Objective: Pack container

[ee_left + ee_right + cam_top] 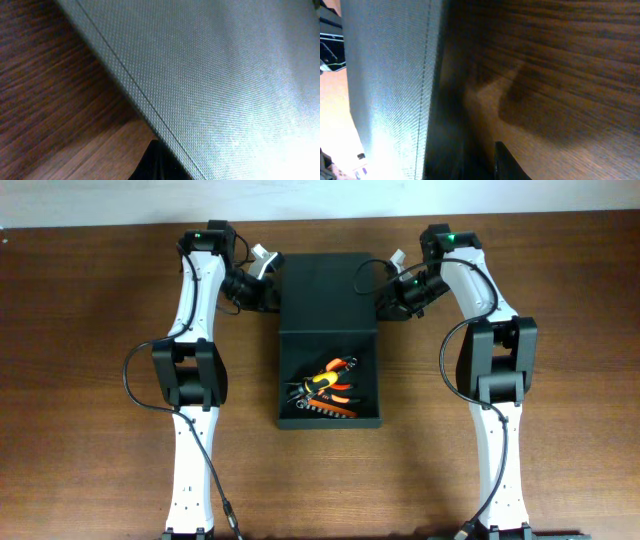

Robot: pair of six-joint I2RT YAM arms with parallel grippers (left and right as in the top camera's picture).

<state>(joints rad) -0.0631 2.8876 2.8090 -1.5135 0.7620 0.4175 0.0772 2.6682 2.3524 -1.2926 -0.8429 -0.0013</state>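
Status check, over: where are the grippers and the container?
Left gripper shut at lid left edge; right gripper at its right edge, grip unclear. Container open, hand tools inside. Nothing blocking the lid.

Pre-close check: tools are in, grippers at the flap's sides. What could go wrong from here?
1. Left gripper and right gripper sit at opposite edges of the lid flap; uneven lifting could twist it or let one edge slip.
2. The tools lie piled in the container; a handle sitting high might stop the flap closing flat.
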